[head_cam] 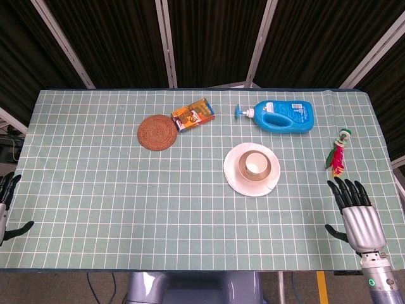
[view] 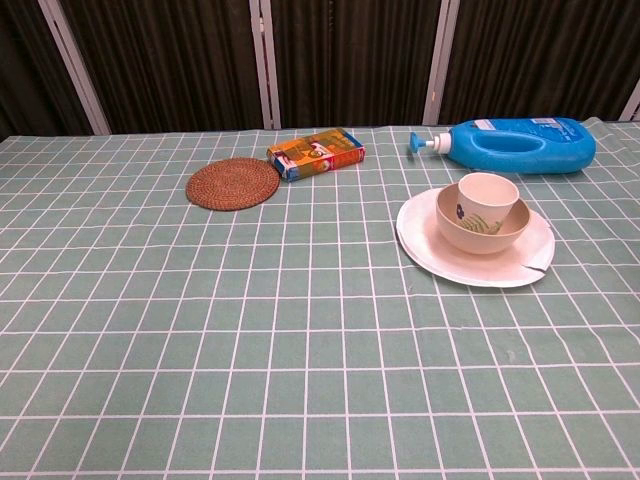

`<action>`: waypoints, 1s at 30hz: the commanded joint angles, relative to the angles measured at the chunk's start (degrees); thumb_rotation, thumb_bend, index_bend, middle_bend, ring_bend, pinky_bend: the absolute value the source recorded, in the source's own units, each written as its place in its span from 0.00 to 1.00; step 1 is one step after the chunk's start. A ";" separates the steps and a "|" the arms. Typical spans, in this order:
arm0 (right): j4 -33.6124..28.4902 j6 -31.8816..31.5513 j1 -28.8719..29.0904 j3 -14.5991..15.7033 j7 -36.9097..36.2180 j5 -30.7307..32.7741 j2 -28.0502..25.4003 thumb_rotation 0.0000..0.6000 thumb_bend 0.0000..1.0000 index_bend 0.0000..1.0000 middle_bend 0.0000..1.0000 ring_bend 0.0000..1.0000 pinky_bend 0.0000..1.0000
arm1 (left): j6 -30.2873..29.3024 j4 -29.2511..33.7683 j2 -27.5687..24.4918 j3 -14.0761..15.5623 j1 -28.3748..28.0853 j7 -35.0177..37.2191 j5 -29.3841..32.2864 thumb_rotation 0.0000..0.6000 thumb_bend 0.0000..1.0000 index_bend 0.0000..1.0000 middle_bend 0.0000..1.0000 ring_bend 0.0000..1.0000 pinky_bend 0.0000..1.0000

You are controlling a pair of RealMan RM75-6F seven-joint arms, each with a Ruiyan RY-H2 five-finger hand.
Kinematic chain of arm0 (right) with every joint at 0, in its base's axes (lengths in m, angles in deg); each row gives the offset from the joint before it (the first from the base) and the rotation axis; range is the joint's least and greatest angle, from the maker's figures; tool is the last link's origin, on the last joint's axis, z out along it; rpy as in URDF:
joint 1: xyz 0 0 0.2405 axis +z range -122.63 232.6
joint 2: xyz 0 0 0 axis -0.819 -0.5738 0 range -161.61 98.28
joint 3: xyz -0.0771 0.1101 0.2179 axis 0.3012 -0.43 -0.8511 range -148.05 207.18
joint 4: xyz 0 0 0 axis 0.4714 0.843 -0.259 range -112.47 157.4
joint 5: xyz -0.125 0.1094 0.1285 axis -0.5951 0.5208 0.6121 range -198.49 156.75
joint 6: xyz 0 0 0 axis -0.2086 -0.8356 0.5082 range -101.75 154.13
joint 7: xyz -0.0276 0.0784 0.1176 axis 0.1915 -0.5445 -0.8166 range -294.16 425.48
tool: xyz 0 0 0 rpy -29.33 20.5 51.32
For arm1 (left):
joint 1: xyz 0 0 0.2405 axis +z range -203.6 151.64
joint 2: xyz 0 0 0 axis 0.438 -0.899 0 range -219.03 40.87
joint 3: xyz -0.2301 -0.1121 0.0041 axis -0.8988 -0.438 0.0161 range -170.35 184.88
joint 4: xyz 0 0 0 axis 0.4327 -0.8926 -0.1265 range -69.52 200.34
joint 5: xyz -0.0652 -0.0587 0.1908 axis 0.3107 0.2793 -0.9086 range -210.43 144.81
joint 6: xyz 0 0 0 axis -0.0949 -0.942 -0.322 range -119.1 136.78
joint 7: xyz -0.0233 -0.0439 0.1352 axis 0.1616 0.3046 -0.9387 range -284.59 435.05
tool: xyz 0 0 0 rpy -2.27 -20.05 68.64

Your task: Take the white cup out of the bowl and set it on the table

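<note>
Nothing is lifted yet: the white cup (view: 488, 193) is seated in the bowl (view: 482, 232), right of the worktop's centre. Both hands, right (head_cam: 358, 212) and left (head_cam: 6, 201), are held empty, fingers spread, at the near corners.

- A table (head_cam: 95, 190) is wearing a green checked cloth.
- A woven coaster (head_cam: 157, 132), snack box (head_cam: 193, 114), blue detergent bottle (head_cam: 278, 115), white plate (head_cam: 233, 179) and colourful toy (head_cam: 338, 152) are lying on it.
</note>
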 commanded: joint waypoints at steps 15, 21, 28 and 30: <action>-0.23 1.11 0.76 -0.13 0.41 0.03 0.67 1.00 0.05 0.00 0.00 0.00 0.00 | 0.04 -0.26 -0.10 -0.29 -0.02 0.78 0.45 1.00 0.00 0.00 0.00 0.00 0.00; -1.18 5.13 6.57 -4.67 4.90 1.32 5.68 1.00 0.06 0.11 0.00 0.00 0.00 | 0.02 -0.30 -0.27 -0.36 0.06 1.19 0.61 1.00 0.00 0.00 0.00 0.00 0.00; 2.06 10.94 13.69 -9.63 10.01 6.21 13.57 1.00 0.12 0.32 0.05 0.00 0.00 | 0.06 -0.45 -0.43 -0.42 0.09 1.86 0.71 1.00 0.00 0.00 0.00 0.00 0.00; 3.33 12.70 15.20 -10.49 11.24 8.36 15.30 1.00 0.13 0.34 0.06 0.00 0.00 | 0.21 -0.49 -0.46 -0.44 0.03 2.03 0.74 1.00 0.00 0.00 0.00 0.00 0.00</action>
